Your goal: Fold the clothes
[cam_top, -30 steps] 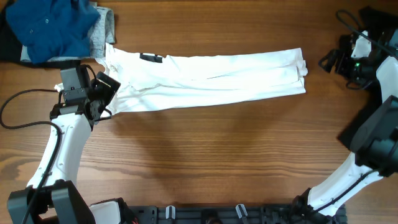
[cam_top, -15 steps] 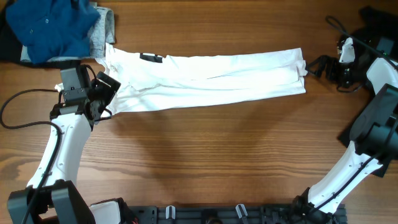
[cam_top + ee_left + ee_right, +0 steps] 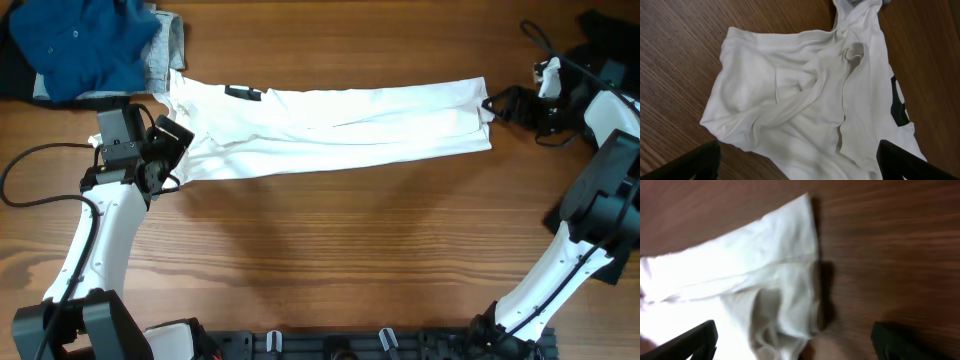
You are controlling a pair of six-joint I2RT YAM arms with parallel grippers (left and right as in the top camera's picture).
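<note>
The clothes I see first are a white T-shirt (image 3: pixel 330 125), folded into a long strip across the table, with a patch of black lettering (image 3: pixel 243 93) near its left end. My left gripper (image 3: pixel 176 154) hangs open over the crumpled left end (image 3: pixel 790 100), its dark fingertips (image 3: pixel 702 160) on either side of the cloth and nothing held. My right gripper (image 3: pixel 497 104) is open at the strip's right end (image 3: pixel 780 290), straddling the cloth edge and bare wood. A blue garment (image 3: pixel 85 45), a grey one (image 3: pixel 172 45) and a black one (image 3: pixel 12 78) are piled at the far left.
A black cable (image 3: pixel 30 165) loops on the wood beside the left arm. More cable and a dark object (image 3: pixel 605 25) sit at the far right corner. Bare wooden table (image 3: pixel 330 240) lies in front of the shirt.
My right gripper has moved left from the table's right edge to the right end of the shirt. The left arm and the shirt have stayed still.
</note>
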